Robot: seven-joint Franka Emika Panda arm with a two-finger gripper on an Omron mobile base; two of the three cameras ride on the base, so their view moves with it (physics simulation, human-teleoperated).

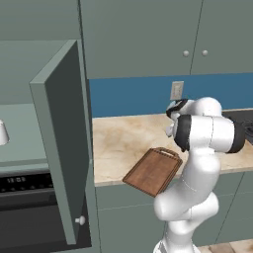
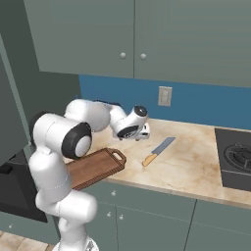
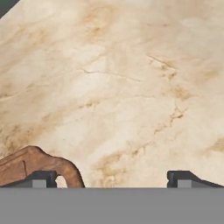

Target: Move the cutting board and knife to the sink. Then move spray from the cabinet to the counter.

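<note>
Hand view: claw [image 3: 112, 178] wide, empty.

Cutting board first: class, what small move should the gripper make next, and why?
Probably ease the gripper toward the cutting board handle and lower. It is open and holds nothing, hanging over bare counter, with the handle loop beside one fingertip. The board overhangs the counter's front edge; the knife lies apart.

A blue wall [image 2: 206, 105] runs behind the worktop and carries a white power outlet [image 2: 164, 96]. Above it hang grey-green wall cabinets [image 2: 147, 34] with small round knobs [image 2: 143, 56]. Below are base cabinets [image 2: 162, 215] of the same colour. At the right lies a black stovetop [image 2: 235, 157]. The floor [image 1: 227, 247] is beige tile.
</note>
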